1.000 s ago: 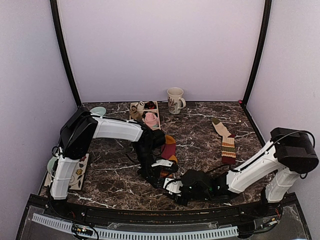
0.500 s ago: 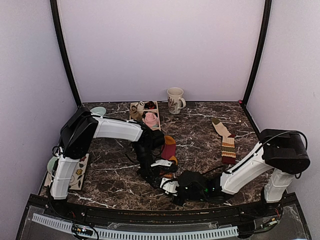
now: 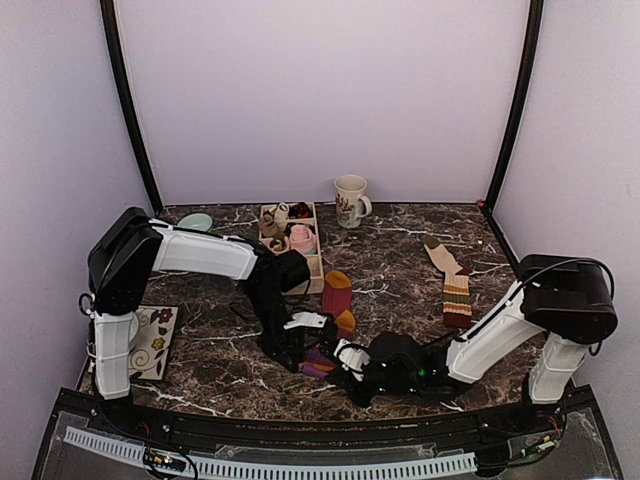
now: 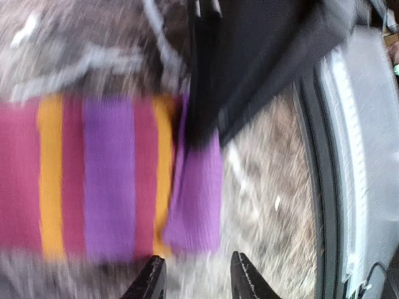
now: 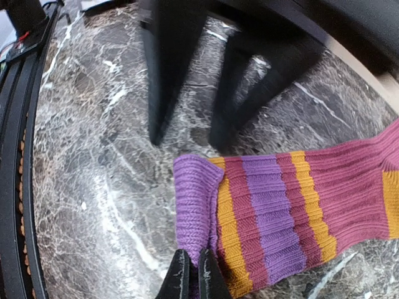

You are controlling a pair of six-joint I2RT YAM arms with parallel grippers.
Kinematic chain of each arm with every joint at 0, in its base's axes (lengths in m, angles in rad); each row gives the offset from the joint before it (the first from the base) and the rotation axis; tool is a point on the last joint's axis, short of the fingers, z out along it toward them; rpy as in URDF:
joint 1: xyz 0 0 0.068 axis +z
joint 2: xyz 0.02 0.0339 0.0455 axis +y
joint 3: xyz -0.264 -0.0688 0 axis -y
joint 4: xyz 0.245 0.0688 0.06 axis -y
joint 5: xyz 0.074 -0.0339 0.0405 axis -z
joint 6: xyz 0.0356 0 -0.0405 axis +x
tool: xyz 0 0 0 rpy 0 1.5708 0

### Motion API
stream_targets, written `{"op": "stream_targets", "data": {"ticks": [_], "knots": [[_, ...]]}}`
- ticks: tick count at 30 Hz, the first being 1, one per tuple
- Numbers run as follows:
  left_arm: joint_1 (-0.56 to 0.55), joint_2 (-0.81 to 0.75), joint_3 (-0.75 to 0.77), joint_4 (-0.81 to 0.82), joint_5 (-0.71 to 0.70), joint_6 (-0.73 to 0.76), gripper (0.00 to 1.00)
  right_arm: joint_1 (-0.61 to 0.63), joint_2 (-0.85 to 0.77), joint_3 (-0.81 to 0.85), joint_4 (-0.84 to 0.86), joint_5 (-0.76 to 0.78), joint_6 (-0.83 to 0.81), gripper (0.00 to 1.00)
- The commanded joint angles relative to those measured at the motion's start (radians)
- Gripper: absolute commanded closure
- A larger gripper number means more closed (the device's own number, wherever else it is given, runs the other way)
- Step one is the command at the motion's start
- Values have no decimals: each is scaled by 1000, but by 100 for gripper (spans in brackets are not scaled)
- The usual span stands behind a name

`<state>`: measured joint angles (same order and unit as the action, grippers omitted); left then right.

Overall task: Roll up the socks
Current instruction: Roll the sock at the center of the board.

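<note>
A sock striped maroon, purple and orange (image 3: 337,297) lies flat at the table's near centre, its purple cuff (image 5: 198,205) folded over. My right gripper (image 5: 192,278) is shut on that folded cuff edge; from above it (image 3: 345,363) sits at the sock's near end. My left gripper (image 4: 196,281) is open with nothing between its fingers, just short of the cuff (image 4: 196,199); from above it (image 3: 298,348) is left of the sock. Its dark fingers (image 5: 165,68) stand on the marble behind the cuff. A second striped sock (image 3: 455,287) lies flat at the right.
A wooden box (image 3: 318,262) at the back holds a pink bundle (image 3: 301,238) and small dark items. A patterned mug (image 3: 350,200) stands to the right of it. A teal dish (image 3: 197,221) and a flowered mat (image 3: 155,340) are at the left. The table's black front rail (image 5: 19,156) runs close by.
My left gripper has opened, let go of the sock and drawn back to the left with its arm. My right gripper has closed on the folded purple cuff.
</note>
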<state>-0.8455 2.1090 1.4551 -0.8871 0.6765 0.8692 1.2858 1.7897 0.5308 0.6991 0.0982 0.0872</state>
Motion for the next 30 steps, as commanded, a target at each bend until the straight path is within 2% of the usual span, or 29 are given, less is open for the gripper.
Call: {"op": "stream_targets", "data": {"ticks": [1, 8, 14, 20, 25, 28, 30], "knots": [[18, -155, -133, 68, -155, 23, 62, -69, 20, -6, -117, -112, 137, 100], [6, -280, -167, 124, -195, 32, 62, -140, 64, 45, -243, -260, 274, 100], [-14, -401, -378, 363, -221, 18, 65, -184, 111, 82, -297, -394, 353, 100], [-17, -428, -476, 511, -314, 18, 69, -210, 129, 60, -251, -444, 406, 100], [-7, -448, -451, 488, -277, 40, 65, -238, 203, 55, -242, -505, 454, 100], [-55, -464, -371, 420, -247, 50, 64, -251, 228, 68, -263, -534, 465, 100], [-93, -474, -360, 414, -254, 107, 64, -260, 233, 77, -274, -537, 474, 100]]}}
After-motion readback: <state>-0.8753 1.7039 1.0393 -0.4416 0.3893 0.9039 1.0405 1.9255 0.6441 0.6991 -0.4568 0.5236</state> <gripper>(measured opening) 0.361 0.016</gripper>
